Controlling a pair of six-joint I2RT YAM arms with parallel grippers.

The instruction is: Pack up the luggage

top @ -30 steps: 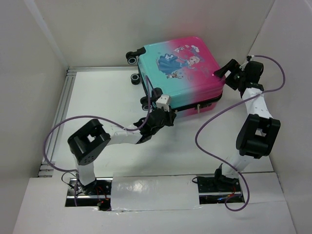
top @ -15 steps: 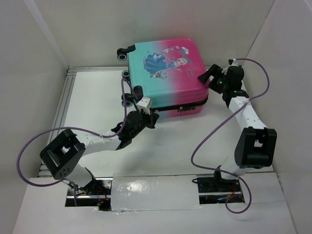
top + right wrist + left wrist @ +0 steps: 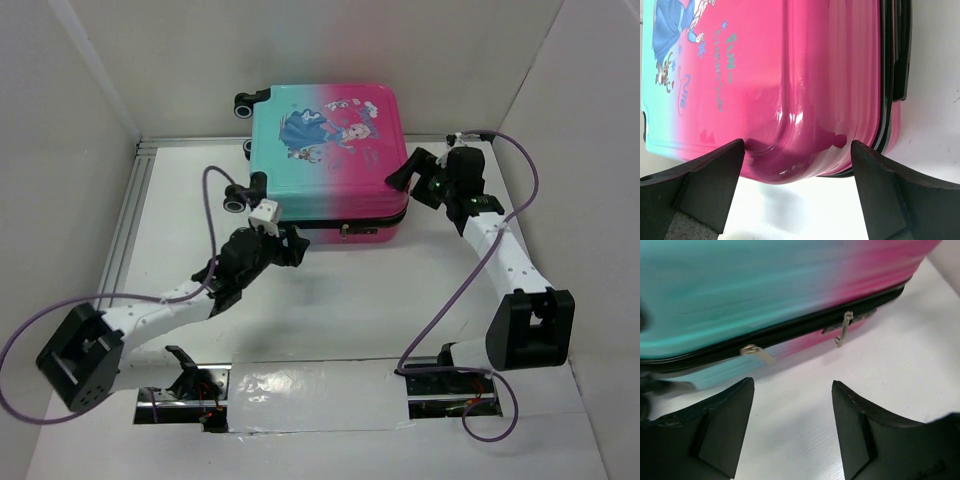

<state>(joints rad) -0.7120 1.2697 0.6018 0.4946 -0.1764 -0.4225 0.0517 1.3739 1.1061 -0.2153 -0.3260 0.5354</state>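
The suitcase lay flat on the worktop with its lid down and its princess print facing up. Its wheels sat on the side away from the right end effector.

The left end effector hovered just short of the case's near long side. Its fingers were spread and held nothing. Straight ahead of them ran the black zipper band. One pull tab lay ahead and slightly left of the gap, and a second tab hung ahead and to the right. The two tabs sat apart from each other. The wrist view was too blurred to show whether the teeth between them were meshed.

The right end effector stood at the pink end of the case. Its jaws were wide apart and set against the rounded pink corner.

Nothing loose showed outside the case, and its contents were hidden. The loading and lid-closing steps therefore looked done. What probably remained was the fastening: taking a tab and running it along the band, perhaps while the right end effector steadied the pink end. That step was already under way, though neither end effector held a tab.
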